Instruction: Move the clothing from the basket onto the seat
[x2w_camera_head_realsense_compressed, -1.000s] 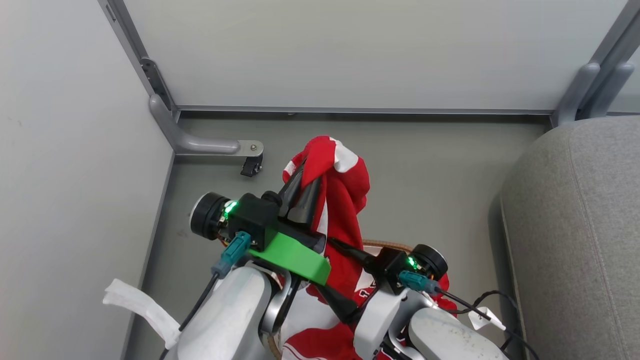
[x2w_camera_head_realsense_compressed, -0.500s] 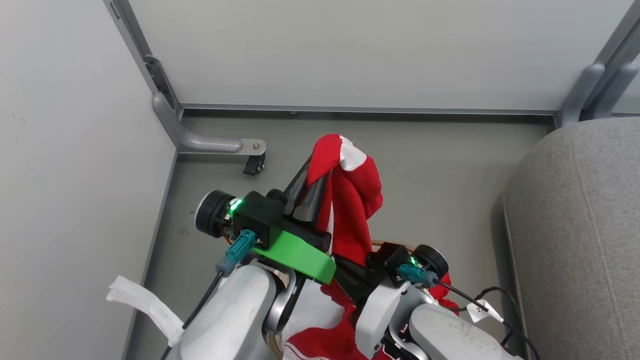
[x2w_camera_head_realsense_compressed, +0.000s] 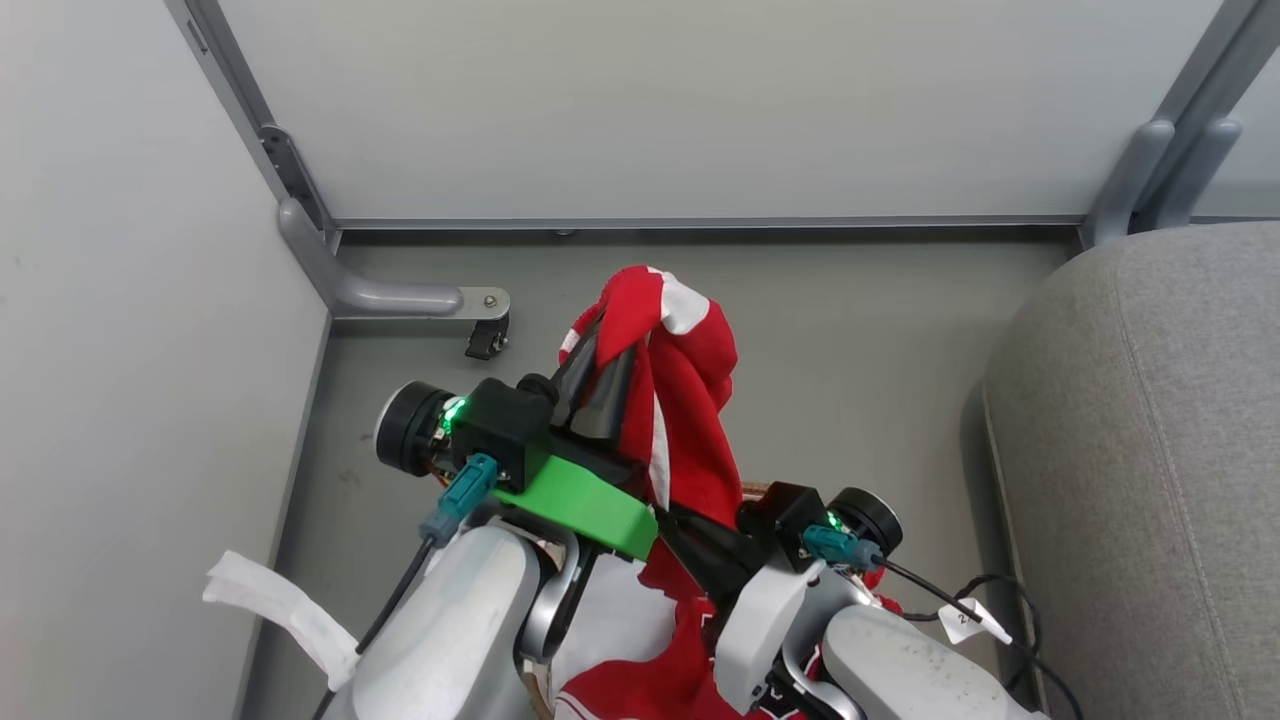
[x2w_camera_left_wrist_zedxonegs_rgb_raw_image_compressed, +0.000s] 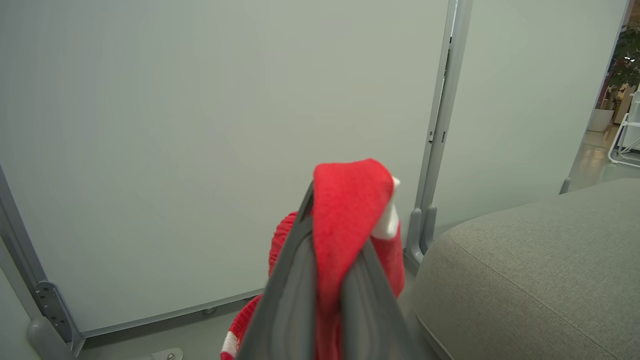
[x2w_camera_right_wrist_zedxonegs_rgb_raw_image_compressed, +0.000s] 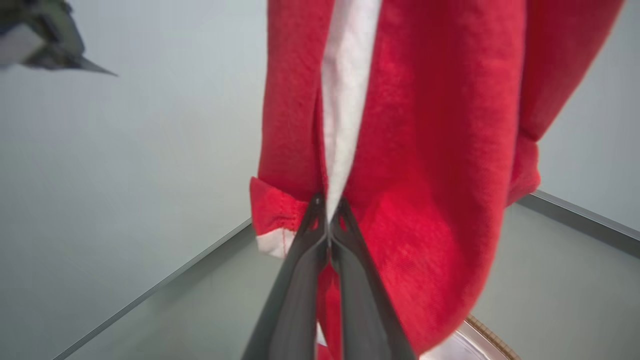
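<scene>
My left end effector (x2w_camera_head_realsense_compressed: 600, 352), raised, clamps the clothing (x2w_camera_head_realsense_compressed: 700, 400); my right end effector (x2w_camera_right_wrist_zedxonegs_rgb_raw_image_compressed: 328, 206), lower, pinches its hanging fold above the basket (x2w_camera_right_wrist_zedxonegs_rgb_raw_image_compressed: 492, 339).

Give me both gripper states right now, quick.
Left gripper: closed, holding the red garment up.
Right gripper: closed, pinching the same red garment lower down.
</scene>
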